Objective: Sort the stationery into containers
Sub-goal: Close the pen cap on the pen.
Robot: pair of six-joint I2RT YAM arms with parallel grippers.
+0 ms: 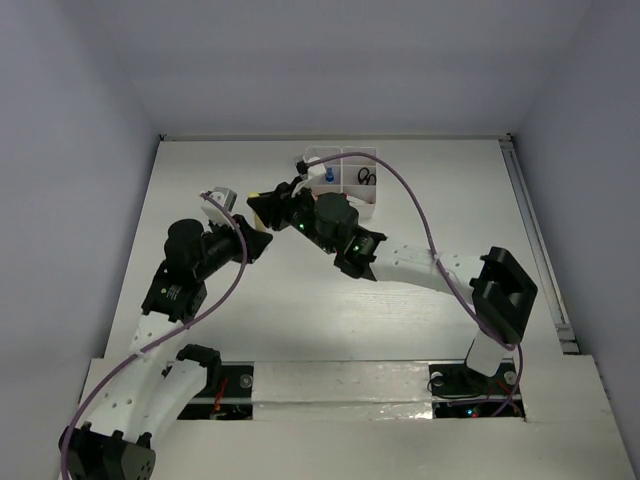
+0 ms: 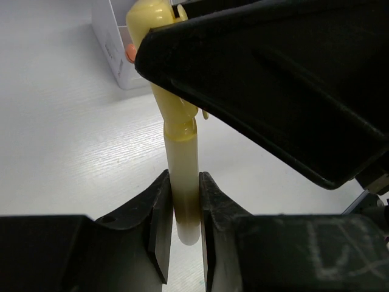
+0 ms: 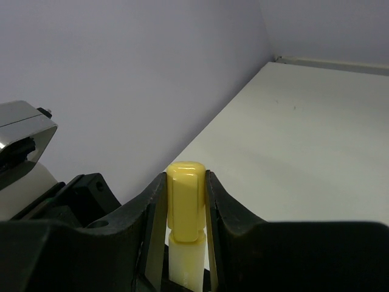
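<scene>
A cream tube [image 2: 182, 159] with a yellow cap [image 3: 185, 196] is held between both grippers above the table. My left gripper [image 2: 182, 210] is shut on the tube's cream body near its bottom end. My right gripper [image 3: 185, 191] is shut on the yellow cap. In the top view the two grippers, left [image 1: 256, 240] and right [image 1: 268, 208], meet just left of the white organiser tray [image 1: 345, 154]. The tray holds a blue-capped item [image 1: 329, 176] and black scissors [image 1: 367, 177]. The tube itself is mostly hidden in the top view.
A corner of the white tray [image 2: 114, 52] shows behind the tube in the left wrist view, with something orange [image 2: 130, 53] at its edge. The side wall stands close on the left. A purple cable [image 1: 415, 205] arcs over the right arm.
</scene>
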